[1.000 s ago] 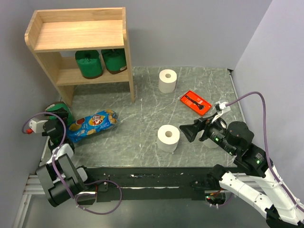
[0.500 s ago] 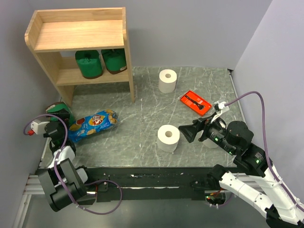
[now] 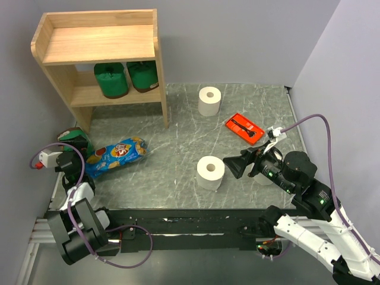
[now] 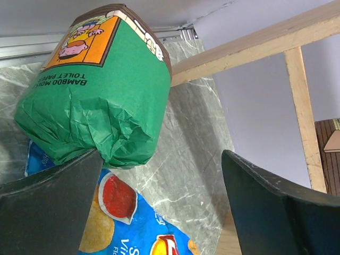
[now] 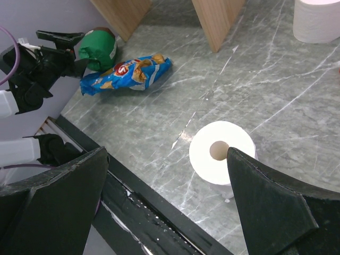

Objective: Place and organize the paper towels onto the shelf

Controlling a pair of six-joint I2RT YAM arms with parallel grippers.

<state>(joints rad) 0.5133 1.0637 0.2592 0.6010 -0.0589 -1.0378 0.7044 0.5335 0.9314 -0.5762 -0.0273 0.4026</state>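
Note:
The wooden shelf (image 3: 95,44) stands at the back left, with two green-wrapped rolls (image 3: 111,80) on its lower tier. A third green roll (image 3: 74,138) sits on the table's left edge, and it fills the upper left of the left wrist view (image 4: 95,90). My left gripper (image 3: 70,151) is open and empty just short of it, its left finger beside the wrapper. One white roll (image 3: 210,172) stands near the front, beside my open, empty right gripper (image 3: 233,166). It shows upright in the right wrist view (image 5: 220,151). Another white roll (image 3: 209,101) stands at the back. A third is mostly hidden under my right wrist.
A blue snack bag (image 3: 116,155) lies beside the left green roll, right of my left gripper. An orange-red tray (image 3: 244,128) lies at the right. The shelf's side panel and leg (image 4: 303,106) stand beyond the left gripper. Grey walls enclose the table.
My left wrist has shifted slightly near the green roll. The right arm has barely moved. Nothing was taken hold of or let go.

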